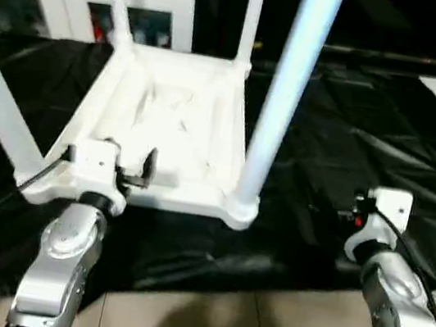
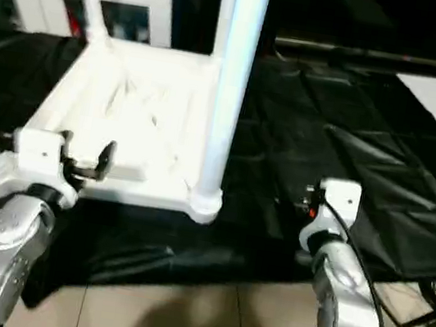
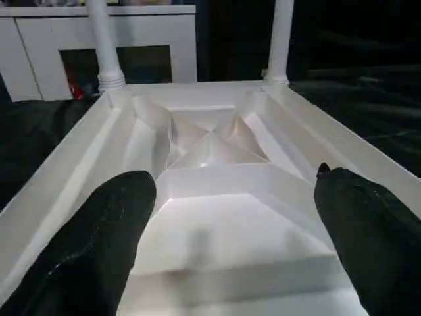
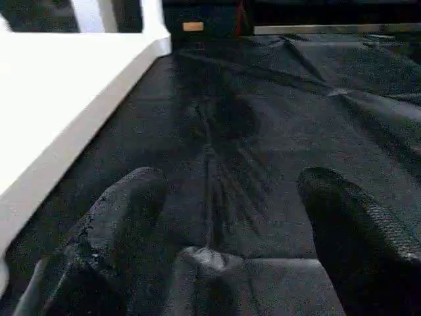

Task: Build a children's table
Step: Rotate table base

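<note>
left gripper (image 3: 230, 217): fingers apart over the near rim of the children's table (image 1: 174, 123), holding nothing | table: upside down on black sheet (image 1: 351, 160), four legs up; likely light, stiff, smooth plastic; best taken by rim or ribs, not the long legs | right gripper (image 4: 217, 217): fingers apart, empty, right of table

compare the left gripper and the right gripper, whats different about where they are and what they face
The left gripper is over the near edge of the upturned table top, fingers open above its ribbed underside. The right gripper is off to the table's side, over the black sheet, with nothing between its fingers. Both are open and hold nothing.
</note>
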